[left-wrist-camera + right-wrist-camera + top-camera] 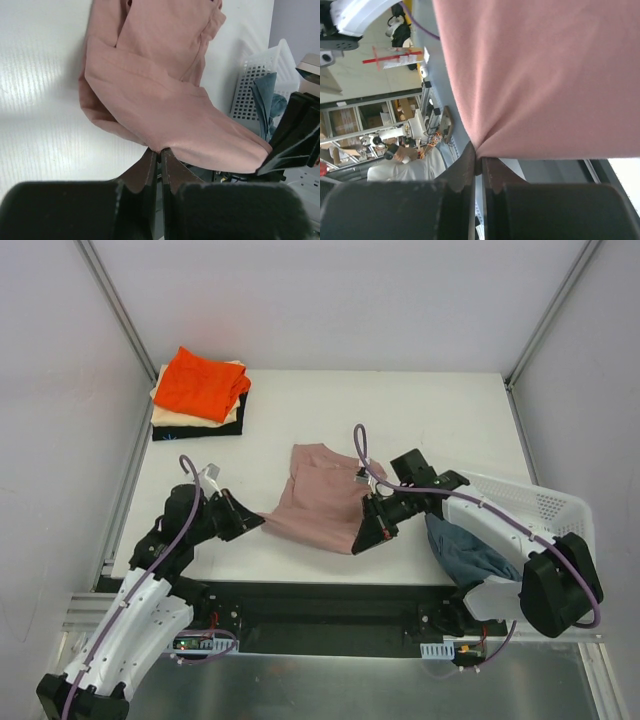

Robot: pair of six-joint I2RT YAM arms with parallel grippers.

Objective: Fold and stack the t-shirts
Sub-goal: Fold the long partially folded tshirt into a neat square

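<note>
A dusty pink t-shirt [322,498] lies partly folded on the white table, its near edge lifted. My left gripper [258,523] is shut on the shirt's near left corner [159,149]. At the near right corner my right gripper [362,540] is shut on the pink cloth [479,150]. At the back left sits a stack of folded t-shirts [198,395]: orange [200,382] on top, cream [228,418] under it, black [195,430] at the bottom. A slate blue t-shirt [462,552] hangs out of the basket at the right.
The white mesh basket [535,505] stands at the table's right near corner, under my right arm. The table's front edge and a black rail [330,602] run just below both grippers. Grey walls and metal frame posts enclose the table.
</note>
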